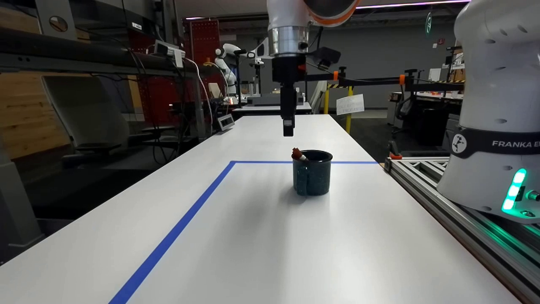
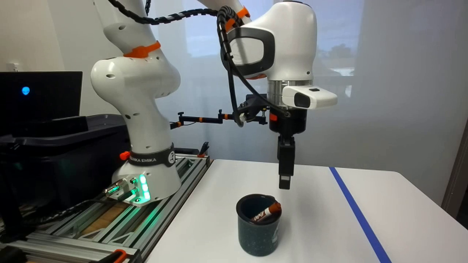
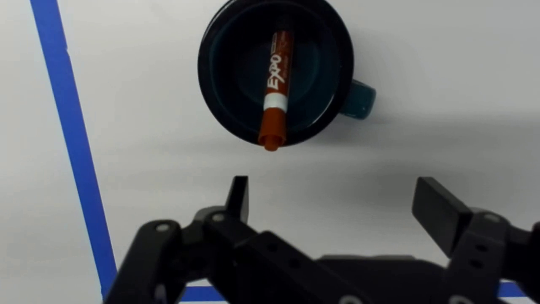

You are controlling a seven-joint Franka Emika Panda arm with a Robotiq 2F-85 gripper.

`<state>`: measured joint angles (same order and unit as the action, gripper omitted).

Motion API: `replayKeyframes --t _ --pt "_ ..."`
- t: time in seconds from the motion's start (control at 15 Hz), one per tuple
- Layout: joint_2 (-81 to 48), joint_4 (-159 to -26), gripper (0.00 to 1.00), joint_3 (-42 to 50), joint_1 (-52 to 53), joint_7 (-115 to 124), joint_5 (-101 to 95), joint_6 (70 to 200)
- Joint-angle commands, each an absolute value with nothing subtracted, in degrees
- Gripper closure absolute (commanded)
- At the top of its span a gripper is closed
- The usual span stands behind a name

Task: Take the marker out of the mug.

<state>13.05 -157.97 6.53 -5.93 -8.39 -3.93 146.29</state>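
A red-capped Expo marker (image 3: 277,88) leans inside a dark mug (image 2: 257,237) on a white bench (image 1: 236,236), poking out over the top, while the jaws of a robot arm (image 2: 289,47) hang spread wide above the bench, near the mug.

The table (image 1: 358,253) is marked with blue tape (image 1: 178,228) in both exterior views, a chair (image 1: 84,112), a red board (image 1: 205,42) and a paper (image 1: 350,104) before a post (image 1: 348,123) are seen beyond it in an exterior view, and a screen (image 2: 47,100) is shown above a bin (image 2: 73,171) in an exterior view.
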Motion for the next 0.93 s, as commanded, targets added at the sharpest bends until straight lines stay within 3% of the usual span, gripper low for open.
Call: replayKeyframes --t 0.0,0.47,0.6,0.67,0.73,0.8,0.87 --pt "11.36 -157.95 0.0 8.22 -6.03 -11.45 -2.46 144.51" --pt "7.55 -157.96 0.0 9.22 -7.17 -12.4 -3.82 145.91" --pt "7.06 -157.93 0.11 9.12 -7.29 -11.92 -3.85 146.56" --pt "7.04 -157.89 0.2 9.17 -7.47 -11.64 -4.03 146.52" --pt "6.86 -157.87 0.17 9.33 -7.68 -11.64 -4.05 146.79" --pt "6.8 -157.85 0.26 9.43 -8.03 -11.32 -4.63 146.84" --pt "6.96 -157.83 0.24 9.65 -8.35 -11.37 -4.58 146.75"
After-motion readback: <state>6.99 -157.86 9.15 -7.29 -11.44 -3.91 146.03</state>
